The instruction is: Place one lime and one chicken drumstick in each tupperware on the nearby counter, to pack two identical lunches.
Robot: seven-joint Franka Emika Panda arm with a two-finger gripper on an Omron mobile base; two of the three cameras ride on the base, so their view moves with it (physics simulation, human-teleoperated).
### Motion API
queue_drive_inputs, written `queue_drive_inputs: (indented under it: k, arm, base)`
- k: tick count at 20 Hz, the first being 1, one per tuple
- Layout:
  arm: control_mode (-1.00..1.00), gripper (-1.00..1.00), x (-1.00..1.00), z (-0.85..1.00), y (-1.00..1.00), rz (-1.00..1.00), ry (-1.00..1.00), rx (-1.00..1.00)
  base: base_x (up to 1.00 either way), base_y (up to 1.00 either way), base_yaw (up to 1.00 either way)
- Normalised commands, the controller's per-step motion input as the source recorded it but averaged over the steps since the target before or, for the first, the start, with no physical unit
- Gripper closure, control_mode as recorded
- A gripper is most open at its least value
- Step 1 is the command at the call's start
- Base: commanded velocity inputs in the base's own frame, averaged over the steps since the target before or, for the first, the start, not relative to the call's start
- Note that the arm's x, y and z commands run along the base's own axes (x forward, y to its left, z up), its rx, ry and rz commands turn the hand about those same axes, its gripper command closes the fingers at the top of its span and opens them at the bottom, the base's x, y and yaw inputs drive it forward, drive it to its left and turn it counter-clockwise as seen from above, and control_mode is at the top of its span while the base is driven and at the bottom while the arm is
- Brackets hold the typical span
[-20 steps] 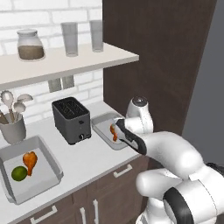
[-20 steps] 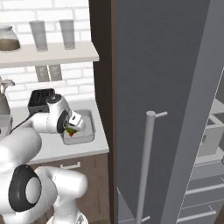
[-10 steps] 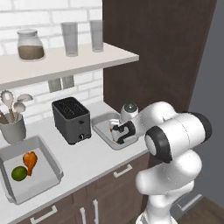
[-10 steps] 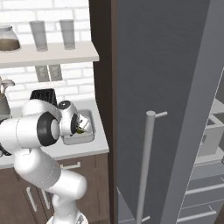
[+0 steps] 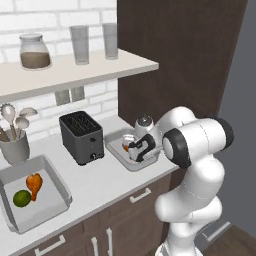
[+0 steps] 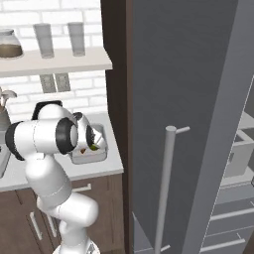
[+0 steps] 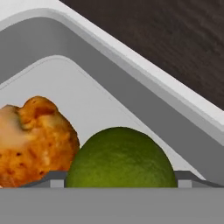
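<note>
Gripper (image 5: 134, 148) low inside right grey plastic tub (image 5: 116, 150) on pale grey worktop (image 5: 95, 187). Jaws wide around round green lime (image 7: 119, 158); cannot tell if gripped or let go. Lime sits in tub beside orange-brown chicken drumstick (image 7: 33, 141). Left tub (image 5: 54, 192) already has both foods. Best move, I think: lift straight up, don't bump lime.

Green lime (image 7: 118, 157) beside orange-brown drumstick (image 7: 33, 142), inside grey tupperware (image 7: 144, 87)
</note>
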Motion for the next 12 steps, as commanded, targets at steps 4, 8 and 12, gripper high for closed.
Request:
queue_drive_inputs:
  k: [4,8,12]
  arm:
    - [-1.00,-1.00,-0.26,0.51,0.00,0.00,0.04,0.03]
    - [-1.00,-1.00,-0.16,0.63,0.00,0.00,0.15,0.04]
    - [-1.00,-1.00,-0.65,0.91,0.00,0.00,0.08,0.03]
  base:
    - [0.00,0.00,0.00]
    - [0.00,0.00,0.00]
    - [0.00,0.00,0.00]
